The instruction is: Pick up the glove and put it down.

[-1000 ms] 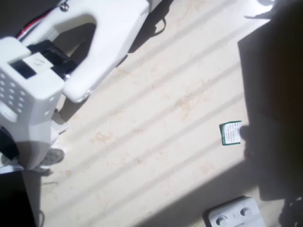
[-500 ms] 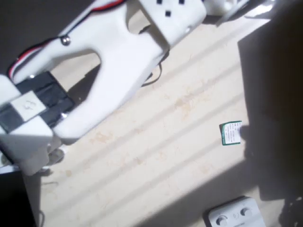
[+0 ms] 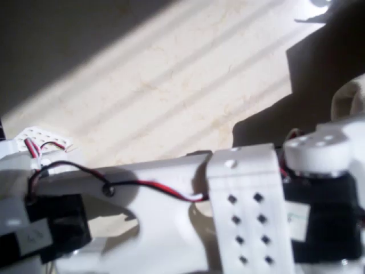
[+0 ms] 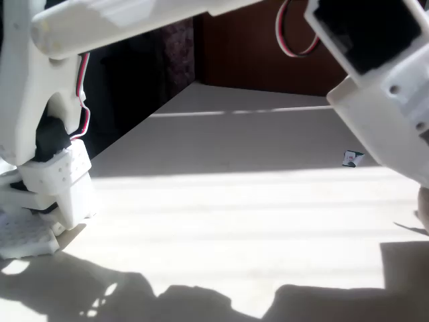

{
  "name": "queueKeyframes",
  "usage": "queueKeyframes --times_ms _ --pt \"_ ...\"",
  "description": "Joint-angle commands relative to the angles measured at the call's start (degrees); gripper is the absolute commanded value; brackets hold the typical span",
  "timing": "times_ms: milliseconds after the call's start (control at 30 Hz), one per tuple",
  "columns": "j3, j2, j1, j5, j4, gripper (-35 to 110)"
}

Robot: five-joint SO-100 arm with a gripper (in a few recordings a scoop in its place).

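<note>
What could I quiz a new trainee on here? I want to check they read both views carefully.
1. True or false: in the fixed view, the small green-and-white card sits on the table.
2. In the overhead view, the wire running along the white arm is: A red and black; B blue and yellow; C green.
3. At which edge of the overhead view does the beige fabric show?

Key: 1 false; 2 A; 3 the right edge.
</note>
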Motion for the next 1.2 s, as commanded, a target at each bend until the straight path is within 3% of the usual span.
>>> queueKeyframes --times_ms 0,333,1167 --pt "-0.26 4.13 5.54 -0.7 3.52 0" --pt "6.59 -0.26 13.97 -0.79 6.86 0" --pt "9.58 -10.11 14.24 -0.79 0.79 0"
